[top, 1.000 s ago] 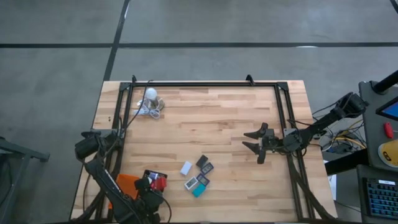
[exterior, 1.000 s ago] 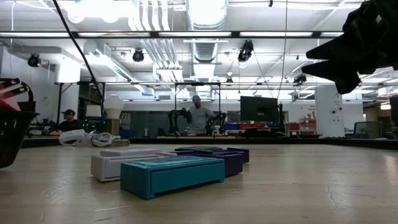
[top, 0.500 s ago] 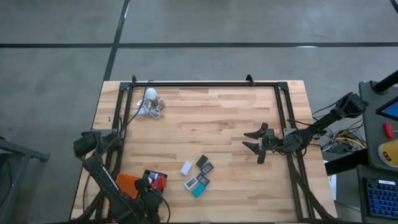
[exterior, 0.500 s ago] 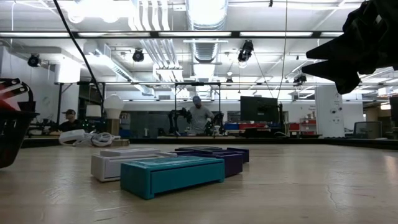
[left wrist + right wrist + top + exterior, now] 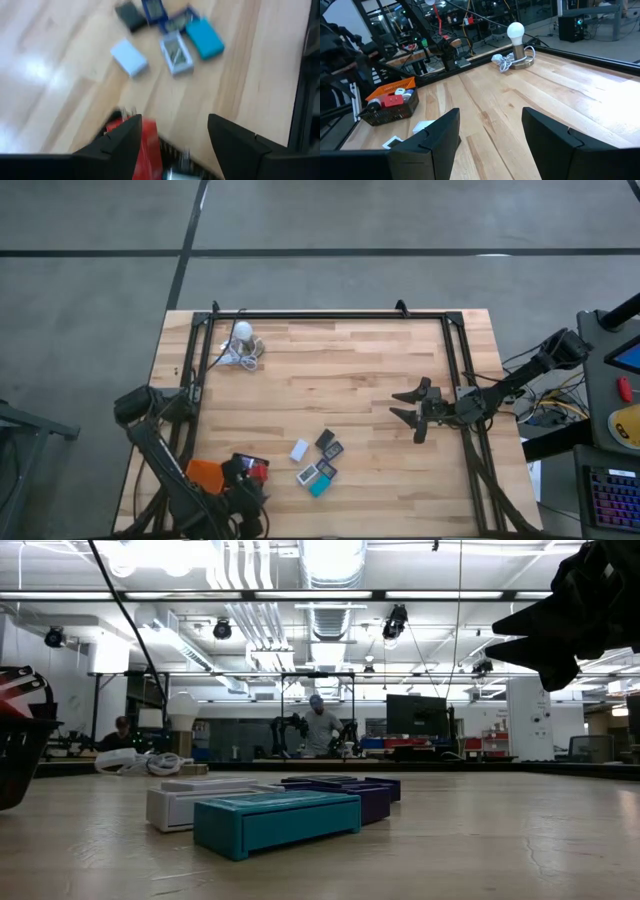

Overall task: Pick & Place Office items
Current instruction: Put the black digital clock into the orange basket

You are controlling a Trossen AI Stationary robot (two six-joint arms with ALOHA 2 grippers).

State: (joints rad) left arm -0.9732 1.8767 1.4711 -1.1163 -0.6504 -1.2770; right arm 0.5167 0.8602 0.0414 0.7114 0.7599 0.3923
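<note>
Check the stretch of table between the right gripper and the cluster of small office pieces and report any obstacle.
Nothing visible blocks it. The right gripper hangs open above bare wood, and the office pieces lie apart from it toward the table's front edge. The bulb sits at the far corner, well off that line.

Bulb: white, coiled cord, counter's far-left corner.
Trays: orange beside black, near-left edge.
Counter: pale wood.

Two trays, one bulb, six small pieces on the table.
</note>
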